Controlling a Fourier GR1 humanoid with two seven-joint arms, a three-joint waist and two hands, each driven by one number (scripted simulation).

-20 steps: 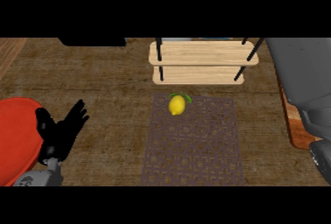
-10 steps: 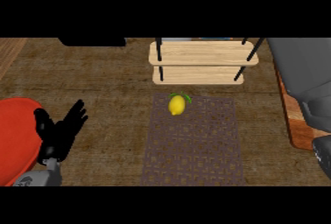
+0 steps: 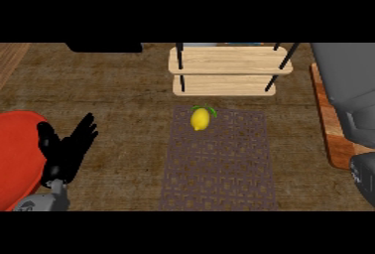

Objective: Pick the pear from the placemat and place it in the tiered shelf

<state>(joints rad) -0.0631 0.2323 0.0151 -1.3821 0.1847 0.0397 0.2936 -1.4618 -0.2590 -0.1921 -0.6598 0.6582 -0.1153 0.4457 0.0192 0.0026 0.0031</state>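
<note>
Pear [image 3: 200,119] on placemat [image 3: 219,163] below tiered shelf [image 3: 227,72]; left hand [image 3: 67,151] fingers spread, empty.

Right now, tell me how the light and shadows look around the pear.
Head view: even, dim light, no glare; the pear reads bright yellow on the dark placemat and casts no clear shadow; the shelf is the palest thing.
</note>
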